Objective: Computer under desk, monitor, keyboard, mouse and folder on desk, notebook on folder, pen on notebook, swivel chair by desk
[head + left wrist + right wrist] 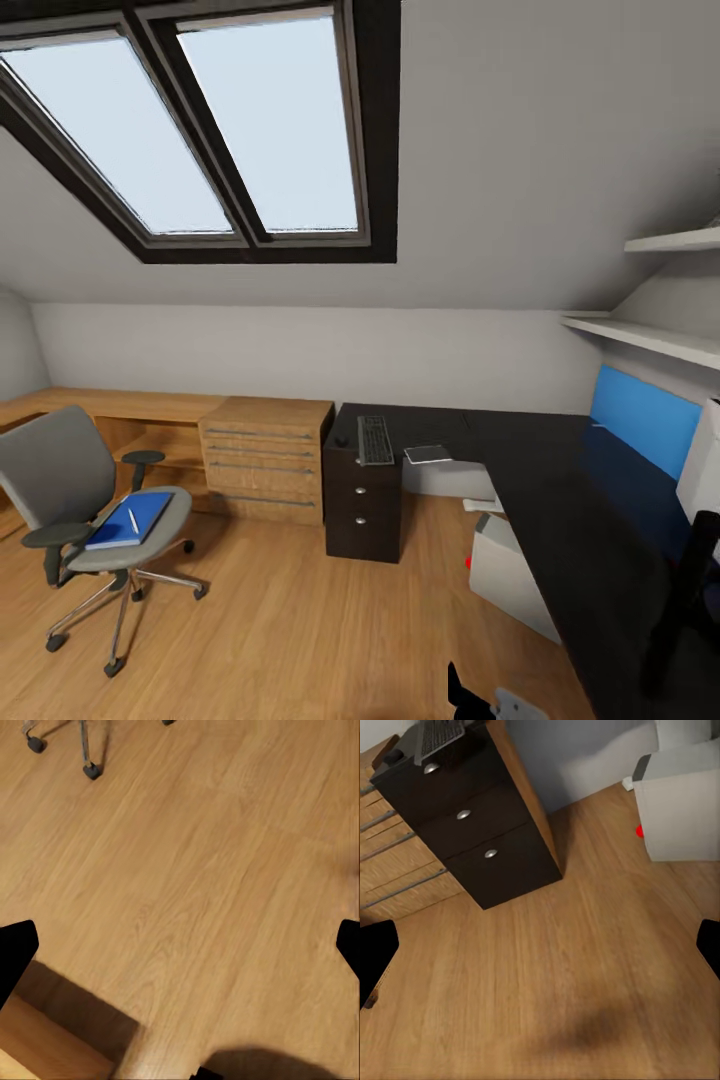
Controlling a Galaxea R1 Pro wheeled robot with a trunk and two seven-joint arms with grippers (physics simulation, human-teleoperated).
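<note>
there, keyboard (375,440) on the worktop (560,510), long axis toward the wall; both tools spread open, empty.

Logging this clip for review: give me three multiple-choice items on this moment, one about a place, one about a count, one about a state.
1. Where does the blue folder lie?
A. on the chair seat
B. on the black desk
C. on the floor

2. How many round knobs show on the front of the desk drawers in the right wrist view?
A. one
B. three
C. five

3. How do the left gripper fingers stand?
A. closed on a pen
B. closed on nothing
C. spread apart, nothing between

Answers: 1 A, it rests on the grey chair with a white pen on top. 2 B, three silver knobs, one per drawer. 3 C, bare floor shows between the dark tips.
</note>
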